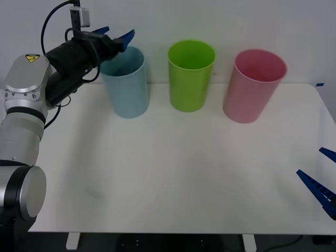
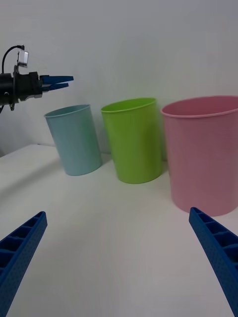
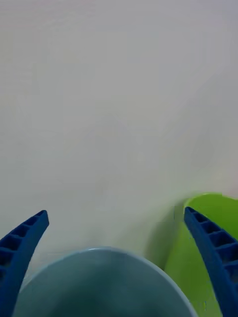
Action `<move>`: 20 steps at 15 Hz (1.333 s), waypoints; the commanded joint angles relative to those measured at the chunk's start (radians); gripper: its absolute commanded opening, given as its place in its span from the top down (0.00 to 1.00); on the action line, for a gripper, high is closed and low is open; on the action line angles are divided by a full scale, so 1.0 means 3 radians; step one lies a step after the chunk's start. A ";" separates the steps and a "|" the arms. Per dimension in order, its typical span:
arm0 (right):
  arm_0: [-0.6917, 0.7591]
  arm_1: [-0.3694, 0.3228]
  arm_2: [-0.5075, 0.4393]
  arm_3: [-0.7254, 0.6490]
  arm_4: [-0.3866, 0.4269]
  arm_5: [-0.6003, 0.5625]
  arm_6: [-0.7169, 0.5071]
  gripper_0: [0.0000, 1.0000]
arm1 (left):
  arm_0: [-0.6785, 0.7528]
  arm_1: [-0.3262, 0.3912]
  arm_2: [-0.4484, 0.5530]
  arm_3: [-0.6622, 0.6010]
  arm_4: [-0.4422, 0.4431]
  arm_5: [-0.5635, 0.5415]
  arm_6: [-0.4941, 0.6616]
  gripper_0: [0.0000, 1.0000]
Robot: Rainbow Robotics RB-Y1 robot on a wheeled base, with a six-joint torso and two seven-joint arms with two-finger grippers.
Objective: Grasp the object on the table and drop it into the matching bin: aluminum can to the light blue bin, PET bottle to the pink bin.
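My left gripper [image 1: 118, 35] hangs open just above the rim of the light blue bin [image 1: 126, 86], at the table's back left. In the left wrist view its blue fingers [image 3: 25, 237] frame the bin's mouth [image 3: 99, 282] below, with nothing between them. From the right wrist view, the left gripper [image 2: 58, 81] floats over the light blue bin [image 2: 74, 141]. The pink bin [image 1: 252, 89] stands at the back right. My right gripper [image 1: 311, 163] waits open and empty at the table's right edge. The aluminum can and the PET bottle are out of view.
A lime green bin [image 1: 190, 79] stands between the light blue and pink bins, close beside the left gripper's reach. The white table [image 1: 173, 173] stretches bare in front of the three bins. A plain wall rises behind them.
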 commanded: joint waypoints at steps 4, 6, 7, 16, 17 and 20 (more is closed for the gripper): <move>0.0000 0.0000 0.0000 0.0000 0.0000 0.0000 0.0000 0.00 | 0.0316 0.0005 0.0000 -0.0385 0.0272 -0.0051 -0.0045 0.00; 0.0000 0.0000 0.0000 0.0000 0.0000 0.0000 0.0000 0.00 | 0.0541 0.0046 0.0000 -0.0635 0.0405 -0.0112 -0.0050 0.00; 0.0000 0.0000 0.0000 0.0000 0.0000 0.0000 0.0000 0.00 | 0.0654 0.0087 0.0000 -0.0748 0.0481 -0.0153 -0.0045 0.00; 0.0000 0.0000 0.0000 0.0000 0.0000 0.0000 0.0000 0.00 | 0.1942 0.0511 0.0153 -0.1847 0.1284 -0.0394 -0.0167 0.00; 0.0000 0.0000 0.0000 0.0000 0.0000 0.0000 0.0000 0.00 | 0.2085 0.0522 0.0240 -0.1954 0.1320 -0.0465 -0.0183 0.00; 0.0000 0.0000 0.0000 0.0000 0.0000 0.0000 0.0000 0.00 | 0.2499 0.0522 0.0511 -0.2246 0.1397 -0.0670 -0.0224 0.00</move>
